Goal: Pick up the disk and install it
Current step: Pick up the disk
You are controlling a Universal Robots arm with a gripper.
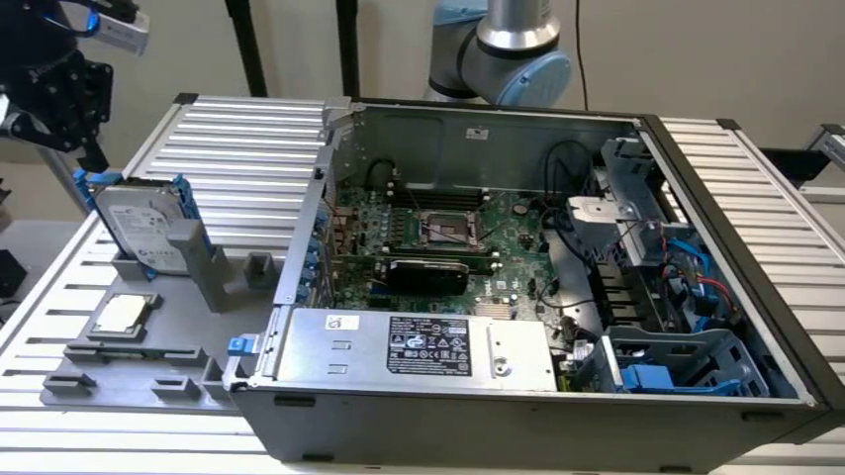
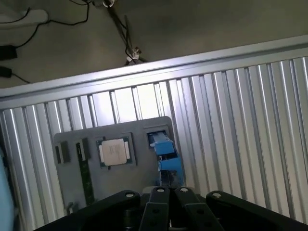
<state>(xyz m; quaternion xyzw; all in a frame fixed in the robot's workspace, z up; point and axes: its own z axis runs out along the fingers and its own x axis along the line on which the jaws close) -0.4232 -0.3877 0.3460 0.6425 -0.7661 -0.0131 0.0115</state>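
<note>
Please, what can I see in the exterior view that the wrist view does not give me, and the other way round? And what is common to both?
Exterior view: the open computer case with its motherboard, power supply and blue drive cage, and the arm behind it.
Wrist view: the floor beyond the table edge, with black cables.
Both: the slatted table, the grey tray, the chip lying in it, the disk standing on edge in its slot, and the gripper close over the disk's top.
</note>
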